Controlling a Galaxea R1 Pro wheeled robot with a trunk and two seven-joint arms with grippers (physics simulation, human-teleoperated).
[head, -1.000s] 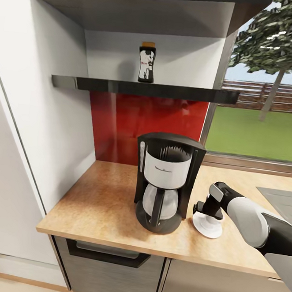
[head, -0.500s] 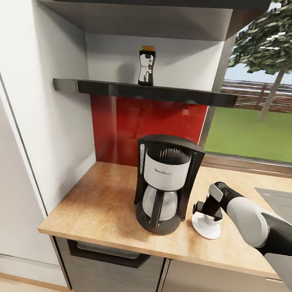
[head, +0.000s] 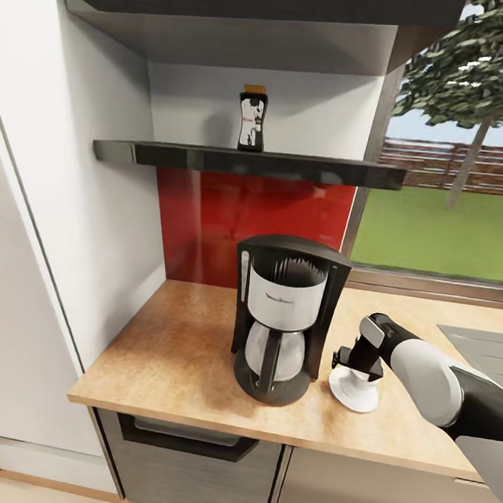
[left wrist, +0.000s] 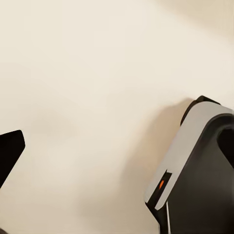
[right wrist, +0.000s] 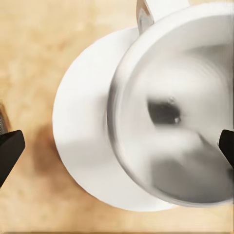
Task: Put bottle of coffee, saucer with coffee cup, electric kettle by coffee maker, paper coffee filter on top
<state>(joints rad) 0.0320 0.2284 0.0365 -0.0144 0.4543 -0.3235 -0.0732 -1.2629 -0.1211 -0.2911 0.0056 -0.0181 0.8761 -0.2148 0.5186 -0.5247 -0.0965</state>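
Observation:
The black-and-white coffee maker [head: 283, 330] stands on the tan kitchen countertop [head: 173, 359]. Just to its right, the white coffee cup [right wrist: 175, 117] sits on the white saucer [head: 353, 394] [right wrist: 83, 136]. My right gripper [head: 357, 365] [right wrist: 117, 146] hangs straight over the cup, open, with its black fingertips [right wrist: 9, 151] spread wide, one beyond the saucer and the other over the cup itself. The bottle of coffee [head: 252, 119] stands upright on the glossy black kitchen shelf [head: 248, 162] above. My left gripper [left wrist: 117, 151] is open beside a cream surface, one fingertip [left wrist: 9, 153] showing.
A tall white cabinet [head: 44, 264] walls off the counter's left end, and a red backsplash [head: 246, 220] runs behind it. A grey sink [head: 483, 344] lies at the far right under the window. Bare counter stretches left of the coffee maker. The left wrist view shows a grey robot part [left wrist: 195, 165].
The whole head view has shifted, so the shelf and coffee maker sit slightly lower in the picture: the camera moved. My right gripper stays over the cup.

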